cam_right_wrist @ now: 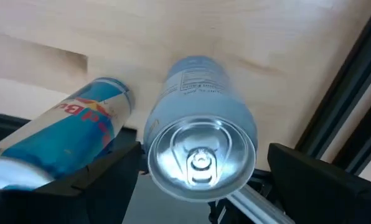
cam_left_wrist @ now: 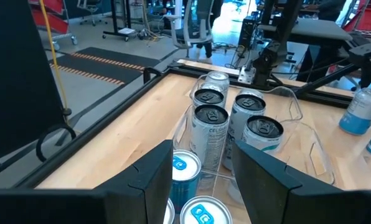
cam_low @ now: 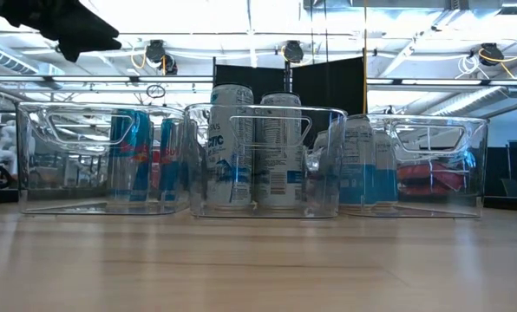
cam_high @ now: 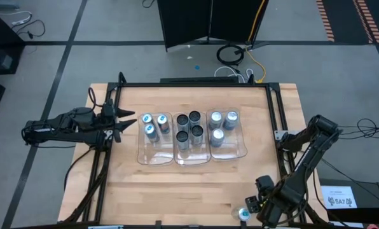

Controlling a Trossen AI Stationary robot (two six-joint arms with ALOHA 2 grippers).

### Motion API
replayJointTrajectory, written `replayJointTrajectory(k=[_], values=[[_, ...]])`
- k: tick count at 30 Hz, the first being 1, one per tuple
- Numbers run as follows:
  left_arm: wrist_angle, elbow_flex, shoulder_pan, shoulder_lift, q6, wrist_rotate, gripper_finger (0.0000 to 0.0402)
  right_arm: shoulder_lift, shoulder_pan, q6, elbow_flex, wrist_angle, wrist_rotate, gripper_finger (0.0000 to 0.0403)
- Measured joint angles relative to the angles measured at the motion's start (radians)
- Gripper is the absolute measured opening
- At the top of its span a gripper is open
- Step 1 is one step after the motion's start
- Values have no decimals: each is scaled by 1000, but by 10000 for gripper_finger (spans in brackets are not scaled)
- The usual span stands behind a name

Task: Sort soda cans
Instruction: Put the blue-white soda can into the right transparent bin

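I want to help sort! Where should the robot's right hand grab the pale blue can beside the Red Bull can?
Grip its curved side just below the rim, coming from the lid end. The pale blue can points its lid at the right hand, whose open fingers sit either side.

Three trays are placed side by side, touching, in the middle of the table (cam_high: 126, 191). In the left tray (cam_high: 152, 156) three cans (cam_high: 150, 131) are kept at its far end. In the middle tray (cam_high: 191, 158) four cans (cam_high: 188, 128) are set upright in two pairs, one pair behind the other. In the right tray (cam_high: 233, 151) three more cans (cam_high: 217, 137) are found, also toward the far end. The left gripper (cam_high: 127, 123) is held just to the left of the left tray, jaws spread. At the near right corner of the table the right gripper (cam_high: 254, 207) is seen, and a can (cam_right_wrist: 201, 152) stands between its jaws, apart from both; another can (cam_right_wrist: 67, 134) stands upright just beside it.
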State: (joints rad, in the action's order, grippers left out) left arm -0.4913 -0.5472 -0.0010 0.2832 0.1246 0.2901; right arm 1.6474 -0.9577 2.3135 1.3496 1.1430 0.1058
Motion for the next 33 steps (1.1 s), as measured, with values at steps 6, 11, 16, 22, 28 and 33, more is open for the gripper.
replayJointTrajectory(k=[6,11,16,22,28,33], values=[[-27,0,0,0,-1,0,173,46,0,-7,0,-35,9,341],[-28,0,0,0,-1,2,173,73,0,-7,0,-43,34,339],[-27,0,0,0,-1,3,173,100,-2,-7,0,-54,49,327],[-27,0,0,0,-1,3,173,105,-2,-2,2,-51,41,284],[-26,0,0,0,1,2,173,101,-2,1,2,-36,31,277],[-24,0,0,0,1,-21,173,42,7,14,1,32,17,277]])
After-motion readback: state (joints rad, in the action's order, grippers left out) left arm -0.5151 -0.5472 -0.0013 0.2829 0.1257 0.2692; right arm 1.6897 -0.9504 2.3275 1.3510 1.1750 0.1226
